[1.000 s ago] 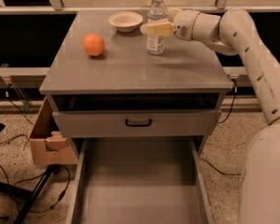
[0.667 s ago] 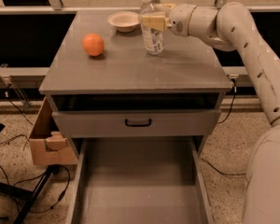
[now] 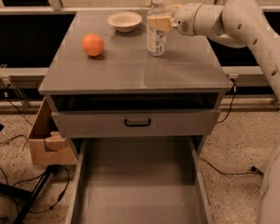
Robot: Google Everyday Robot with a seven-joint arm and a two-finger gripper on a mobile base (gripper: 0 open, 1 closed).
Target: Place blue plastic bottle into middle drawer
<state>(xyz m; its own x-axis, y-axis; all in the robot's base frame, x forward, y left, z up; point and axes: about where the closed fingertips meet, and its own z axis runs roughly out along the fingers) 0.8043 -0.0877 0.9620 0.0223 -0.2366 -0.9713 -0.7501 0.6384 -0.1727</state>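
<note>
Gripping the small clear blue plastic bottle below its white cap, the hand holds it upright on the far grey cabinet surface. Recommended: lift vertically, clear the near edge, then lower well inside the wide grey middle drawer before releasing.

Dim warm overhead light, hand clasping the blue plastic bottle above the worktop, pale sheen below the hand, small shadow under the orange well aside.
</note>
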